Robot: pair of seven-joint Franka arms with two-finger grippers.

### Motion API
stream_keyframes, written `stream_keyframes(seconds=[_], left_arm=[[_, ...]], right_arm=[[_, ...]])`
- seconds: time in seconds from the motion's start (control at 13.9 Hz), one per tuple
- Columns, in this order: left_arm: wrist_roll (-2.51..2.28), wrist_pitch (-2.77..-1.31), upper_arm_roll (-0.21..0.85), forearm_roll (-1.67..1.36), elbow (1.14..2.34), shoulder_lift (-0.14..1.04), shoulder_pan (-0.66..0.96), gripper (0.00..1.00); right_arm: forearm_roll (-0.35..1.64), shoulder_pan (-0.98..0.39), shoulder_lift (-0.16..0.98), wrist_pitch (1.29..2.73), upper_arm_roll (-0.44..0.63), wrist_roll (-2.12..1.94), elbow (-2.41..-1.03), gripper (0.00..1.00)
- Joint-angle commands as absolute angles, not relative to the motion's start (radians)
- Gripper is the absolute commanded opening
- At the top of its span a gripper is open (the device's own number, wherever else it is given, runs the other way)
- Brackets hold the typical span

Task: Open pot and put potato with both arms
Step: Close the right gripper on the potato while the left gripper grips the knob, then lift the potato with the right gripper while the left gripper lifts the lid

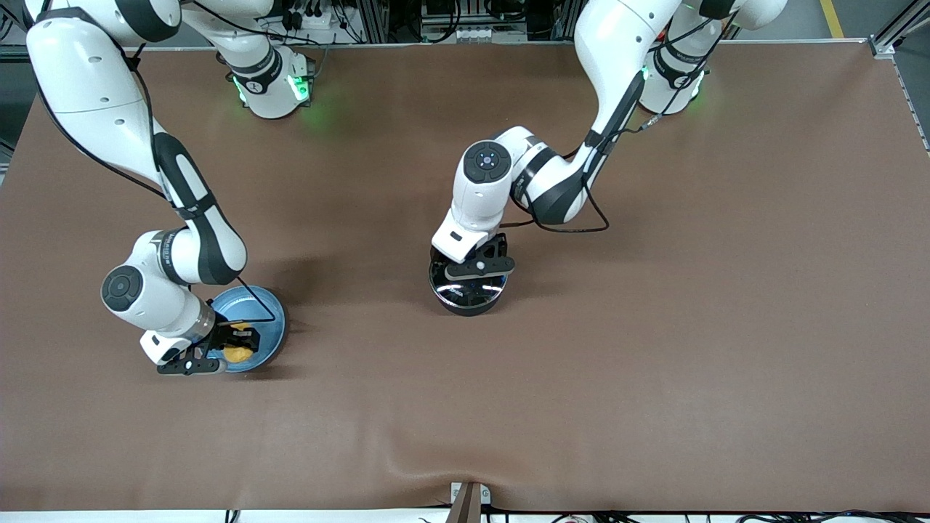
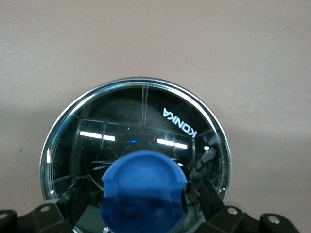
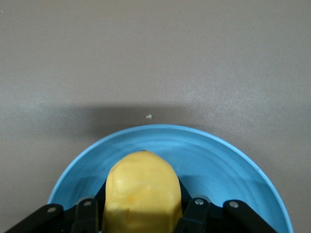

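Note:
The black pot (image 1: 466, 296) stands in the middle of the table with its clear glass lid (image 2: 146, 111) on it. Its long handle is hidden under the left arm. My left gripper (image 1: 476, 270) is over the lid, its fingers open above the blue knob (image 2: 143, 187). The yellow potato (image 1: 237, 353) lies in the light-blue plate (image 1: 267, 314) toward the right arm's end of the table. My right gripper (image 1: 231, 349) is down in the plate and shut on the potato (image 3: 142, 191), one finger pressed against each side.
The brown table cover (image 1: 654, 327) is bare around the pot and the plate (image 3: 223, 155). A metal bracket (image 1: 468, 497) sits at the table edge nearest the front camera. The arm bases stand along the edge farthest from that camera.

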State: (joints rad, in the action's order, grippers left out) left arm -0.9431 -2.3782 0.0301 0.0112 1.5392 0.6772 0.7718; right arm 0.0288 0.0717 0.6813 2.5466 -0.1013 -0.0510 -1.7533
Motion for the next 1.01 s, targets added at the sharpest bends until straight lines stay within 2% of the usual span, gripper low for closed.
stream_keyframes(seconds=[0.0,0.29,0.36,0.65,0.93], left_arm=[[-0.953,-2.395,0.002,0.005,1.520,0.692,0.792,1.00],[-0.956,-2.396,0.002,0.005,1.520,0.696,0.798,1.00],[-0.956,-2.396,0.003,0.002,1.520,0.698,0.798,0.84],[-0.953,-2.396,0.003,-0.002,1.522,0.703,0.798,0.47],[-0.942,-2.378,-0.011,-0.012,1.508,0.681,0.795,0.45]], right_arm=[[0.049,0.067,0.635,2.513,-0.110,-0.057,-1.758,0.01],[0.057,0.055,0.620,2.470,-0.118,-0.026,-1.729,0.00],[0.057,0.054,0.614,2.451,-0.118,-0.015,-1.720,0.00],[0.057,0.002,0.595,2.435,-0.120,0.069,-1.710,0.00],[0.055,-0.064,0.584,2.376,-0.118,0.198,-1.675,0.00]])
